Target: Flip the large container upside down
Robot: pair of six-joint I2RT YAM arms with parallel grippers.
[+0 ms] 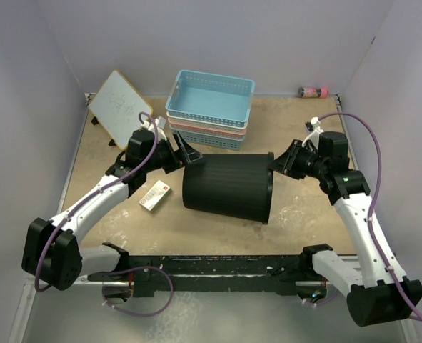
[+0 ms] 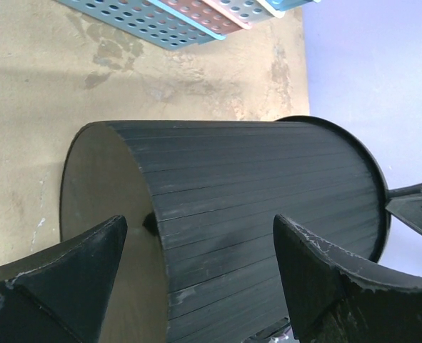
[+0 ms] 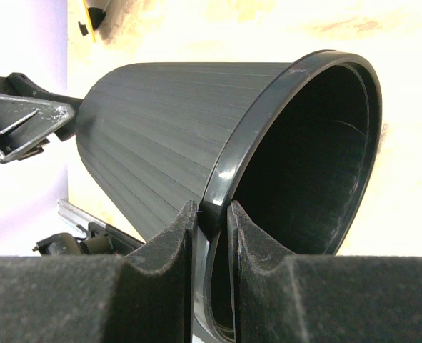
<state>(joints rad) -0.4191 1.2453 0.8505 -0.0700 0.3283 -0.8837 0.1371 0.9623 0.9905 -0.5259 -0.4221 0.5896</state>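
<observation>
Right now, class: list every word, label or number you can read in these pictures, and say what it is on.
Nothing can be read.
Whiteboard: faint handwriting, too blurred to read.
Small white box: red mark, too small to read.
Bottle: label too small to read.

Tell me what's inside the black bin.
Only bare black wall shows inside the bin, plus one finger of the right hand pinching the rim. The far end is too dark to see.
</observation>
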